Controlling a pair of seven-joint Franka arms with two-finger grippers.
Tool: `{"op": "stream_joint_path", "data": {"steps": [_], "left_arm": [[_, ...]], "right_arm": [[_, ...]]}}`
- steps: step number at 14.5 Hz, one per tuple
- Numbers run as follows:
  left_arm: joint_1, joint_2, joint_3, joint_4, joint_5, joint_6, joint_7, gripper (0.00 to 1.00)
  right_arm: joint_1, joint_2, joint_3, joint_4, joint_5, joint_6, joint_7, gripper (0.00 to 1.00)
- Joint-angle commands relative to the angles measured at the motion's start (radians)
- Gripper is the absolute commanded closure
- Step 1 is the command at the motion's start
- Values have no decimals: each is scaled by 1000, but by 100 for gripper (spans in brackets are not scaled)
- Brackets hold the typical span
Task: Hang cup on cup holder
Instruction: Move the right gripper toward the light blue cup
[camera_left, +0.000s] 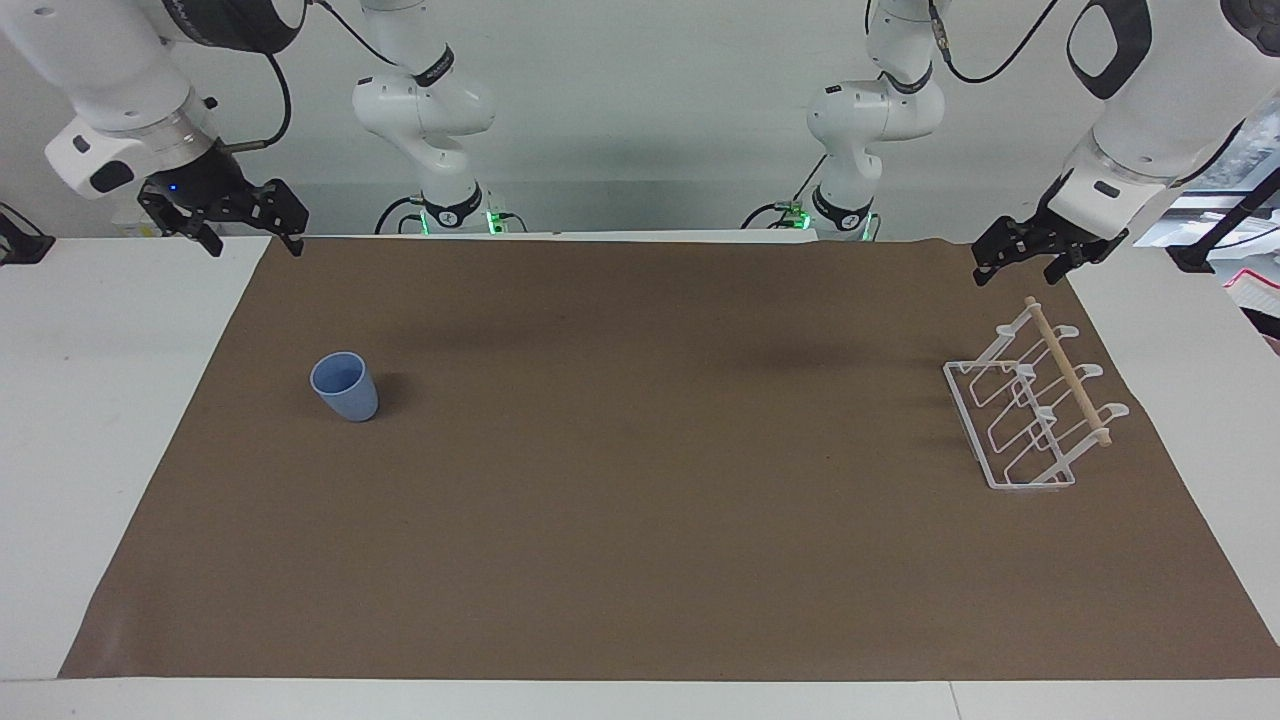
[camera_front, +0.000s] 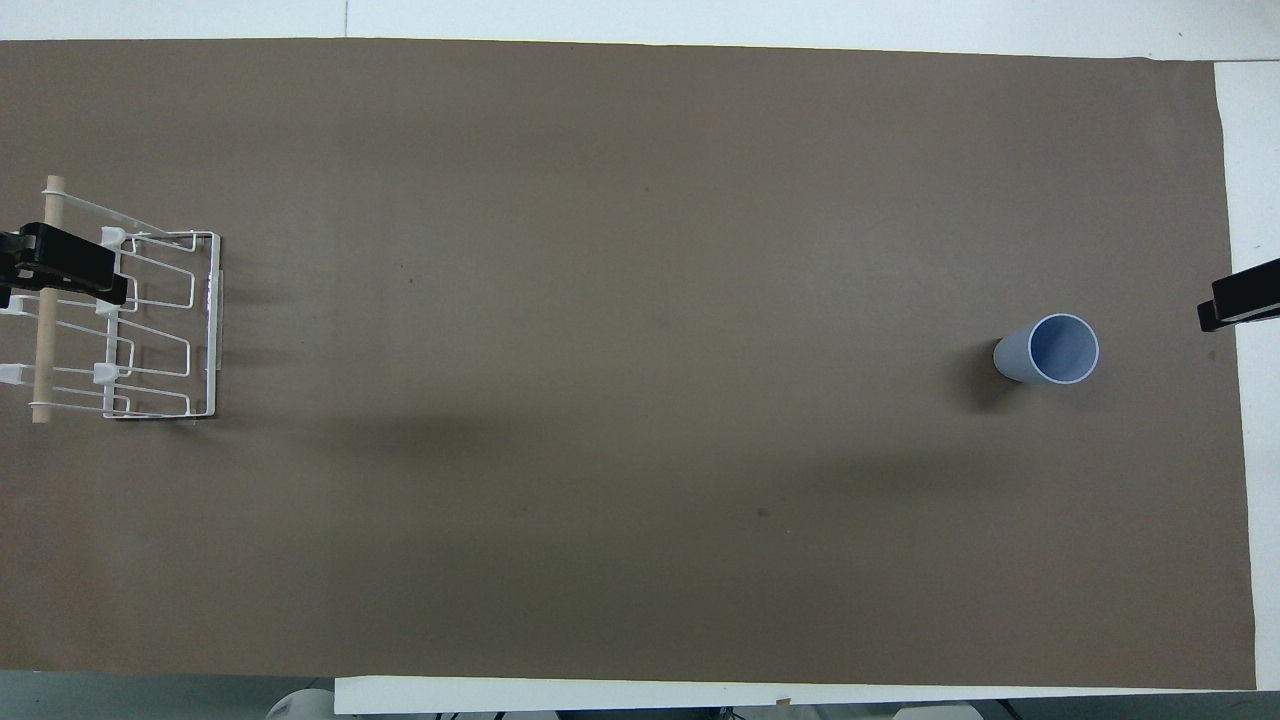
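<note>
Over the table's robot-side edge, the right gripper (camera_left: 240, 222) hung raised with fingers spread and empty, and the left gripper (camera_left: 1040, 255) hung above the cup holder (camera_left: 1030, 410), empty, jaws open. The cup (camera_left: 345, 387) stood upright on the brown mat (camera_left: 640, 500) toward the right arm's end, well apart from the holder at the left arm's end. Bare mat lay between them; no readable writing.

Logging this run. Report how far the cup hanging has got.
Nothing done yet: the cup stands upright on the mat at the right arm's end, the cup holder bare at the left arm's end. Right gripper and left gripper hang raised, holding nothing. Grasping, carrying, hanging all remain.
</note>
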Motion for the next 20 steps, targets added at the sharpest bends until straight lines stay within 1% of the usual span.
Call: {"op": "stream_joint_path", "data": {"steps": [1, 5, 6, 7, 8, 10, 11, 13, 15, 18, 20], "left_arm": [[-4, -16, 2, -11, 10, -14, 3, 0], [-2, -16, 2, -11, 10, -12, 3, 0], [-4, -16, 2, -11, 10, -12, 1, 0], [-6, -16, 2, -11, 10, -12, 3, 0], [-6, -16, 2, -11, 10, -12, 3, 0], [-7, -16, 2, -11, 10, -12, 3, 0], [-7, -16, 2, -11, 10, -12, 3, 0], [-3, -16, 2, -11, 10, -12, 3, 0], [-4, -16, 2, -11, 10, -12, 3, 0], [-4, -16, 2, -11, 10, -15, 3, 0], [-4, -16, 2, -11, 10, -15, 3, 0]], "right_arm": [[-8, 0, 5, 7, 0, -12, 16, 0], [-10, -6, 2, -5, 10, -10, 16, 0], [-1, -12, 2, -22, 10, -13, 4, 0], [2, -34, 3, -68, 10, 5, -13, 0], [-2, -61, 3, -150, 12, 99, -29, 0], [-16, -116, 0, -368, 12, 329, -68, 0], [-45, -114, -6, -443, 13, 408, -106, 0], [-76, -80, -6, -522, 16, 522, -204, 0], [-100, -49, -6, -545, 52, 565, -220, 0], [-102, -5, -6, -551, 53, 582, -238, 0], [-100, 23, -6, -571, 53, 651, -240, 2]]}}
